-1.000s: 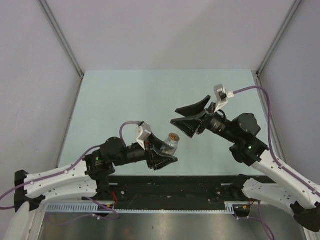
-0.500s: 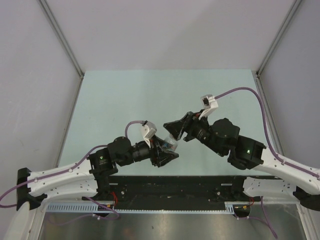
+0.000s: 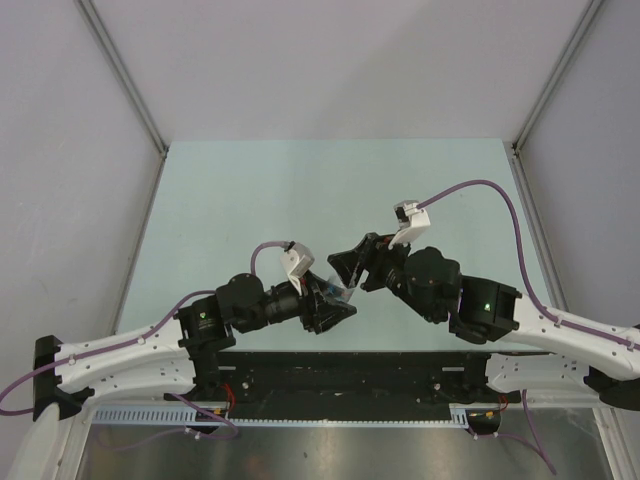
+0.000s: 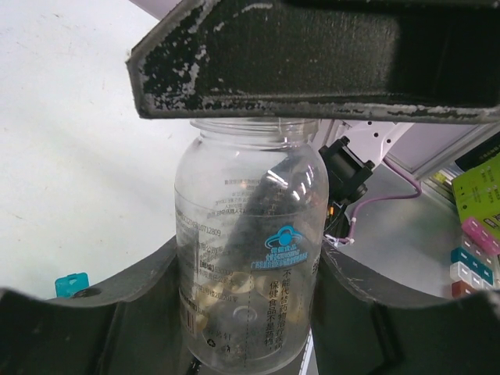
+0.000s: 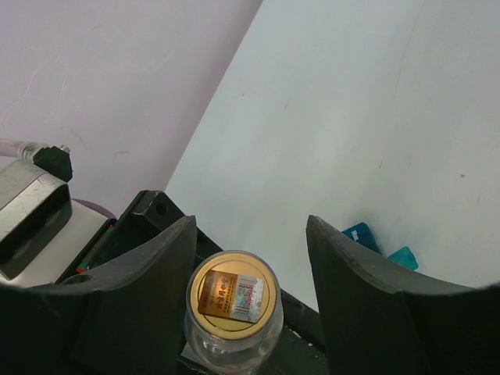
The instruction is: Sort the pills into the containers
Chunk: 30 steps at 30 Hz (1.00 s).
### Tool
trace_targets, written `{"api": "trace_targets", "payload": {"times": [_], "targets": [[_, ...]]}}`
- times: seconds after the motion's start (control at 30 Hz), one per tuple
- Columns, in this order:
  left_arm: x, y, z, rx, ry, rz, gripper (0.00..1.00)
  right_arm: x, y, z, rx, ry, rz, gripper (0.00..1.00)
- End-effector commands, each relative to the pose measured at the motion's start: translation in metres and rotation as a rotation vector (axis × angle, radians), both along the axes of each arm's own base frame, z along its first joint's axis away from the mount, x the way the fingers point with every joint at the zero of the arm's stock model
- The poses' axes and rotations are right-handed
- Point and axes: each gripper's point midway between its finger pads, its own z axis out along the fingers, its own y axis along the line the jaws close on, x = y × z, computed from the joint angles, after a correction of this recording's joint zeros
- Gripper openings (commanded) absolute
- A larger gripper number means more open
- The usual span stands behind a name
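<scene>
**Getting the Bottle Open**

The left gripper (image 3: 332,302) is squeezed tight on the small clear plastic bottle (image 4: 250,250). It holds the bottle over the pale green table (image 3: 300,190), near the middle of the near edge, likely so it cannot spin. The right gripper (image 5: 250,242) is spread wide, with a finger on each side of the round tan cap (image 5: 232,295), not touching. I think it will twist the cap off. Bits of the small bright-blue plastic pill box (image 5: 362,234) show on the table just beside them.

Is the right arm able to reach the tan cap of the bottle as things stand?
Probably yes. The right gripper is open with the tan cap between its fingers, and nothing covers the cap. The left gripper holds the bottle lower, by its clear body, so the way looks free.
</scene>
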Motion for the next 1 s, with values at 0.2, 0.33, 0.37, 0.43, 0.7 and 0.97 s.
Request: {"api": "trace_targets", "payload": {"times": [0.2, 0.33, 0.37, 0.43, 0.7, 0.97], "targets": [[0.007, -0.002, 0.027, -0.063, -0.006, 0.038, 0.0, -0.005, 0.001, 0.022, 0.065, 0.007, 0.006, 0.57], [0.007, -0.002, 0.026, -0.064, 0.0, 0.04, 0.0, -0.007, 0.002, 0.021, 0.061, 0.011, 0.017, 0.56], [0.007, -0.002, 0.026, -0.064, 0.0, 0.042, 0.0, -0.007, 0.001, 0.02, 0.056, 0.013, 0.017, 0.52], [0.007, -0.002, 0.026, -0.066, 0.004, 0.043, 0.0, -0.009, 0.001, 0.019, 0.05, 0.013, 0.025, 0.45], [0.002, -0.002, 0.029, -0.079, 0.01, 0.019, 0.0, -0.023, -0.004, 0.029, 0.022, -0.097, 0.145, 0.04], [-0.016, -0.003, 0.042, -0.135, -0.011, -0.08, 0.0, -0.048, -0.014, 0.054, 0.157, -0.322, 0.367, 0.0]]}}
